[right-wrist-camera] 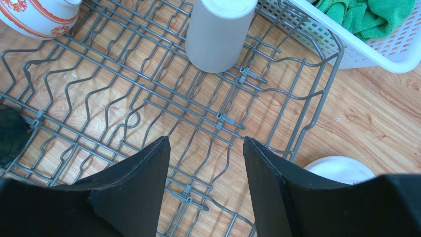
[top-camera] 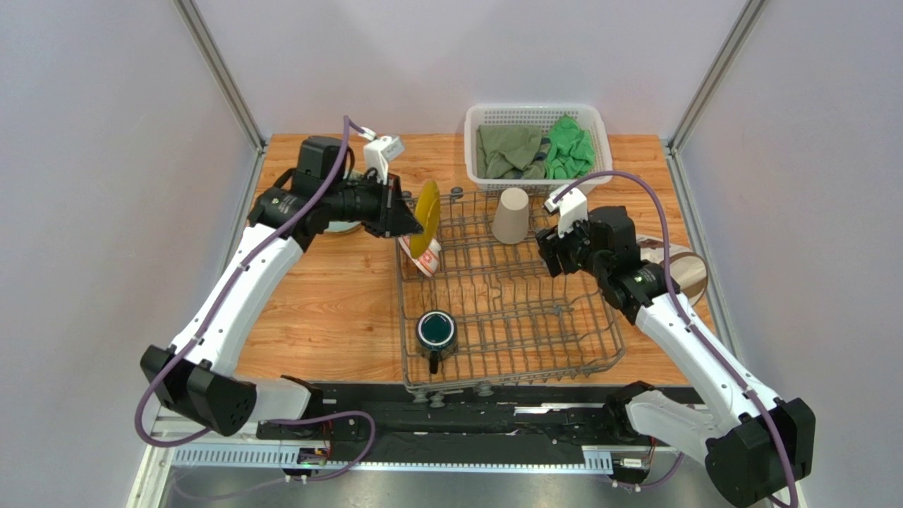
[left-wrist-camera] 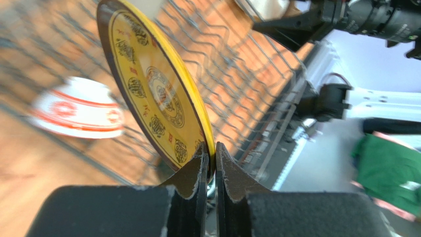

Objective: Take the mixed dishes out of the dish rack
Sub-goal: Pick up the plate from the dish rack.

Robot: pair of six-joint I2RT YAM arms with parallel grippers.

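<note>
Jaws of my left gripper (left-wrist-camera: 211,153) are pinched almost shut on the rim of the yellow-and-green plate (left-wrist-camera: 153,94). Only the edge is caught, and both pads sit flat against it. Jaws of my right gripper (right-wrist-camera: 205,143) stand about half open with nothing between them, over the right half of the dish rack (right-wrist-camera: 148,94).

- Plate: on edge at the rack's far-left corner, tilted. I cannot tell whether it has cleared the tines.
- Step in hand, as I judge it: carry the plate out to the table left of the rack. Lift straight up first, so the rim does not snag on wire. Turn the wrist slowly, since a glazed rim in a thin pinch could pivot or slip. Lay it flat before letting go.
- Small red-and-white patterned bowl (top-camera: 421,256) leans at the rack's left rim, just beside the plate. Give it room.
- Dark teal mug (top-camera: 436,331) sits upside down near the rack's near-left corner. Tall beige cup (right-wrist-camera: 217,34) stands upside down at the far edge.
- Textures: glossy plate with dark medallions, thin grey wire, matt smooth cup, and a perforated white basket (top-camera: 535,111) holding soft green cloths (top-camera: 569,148).
</note>
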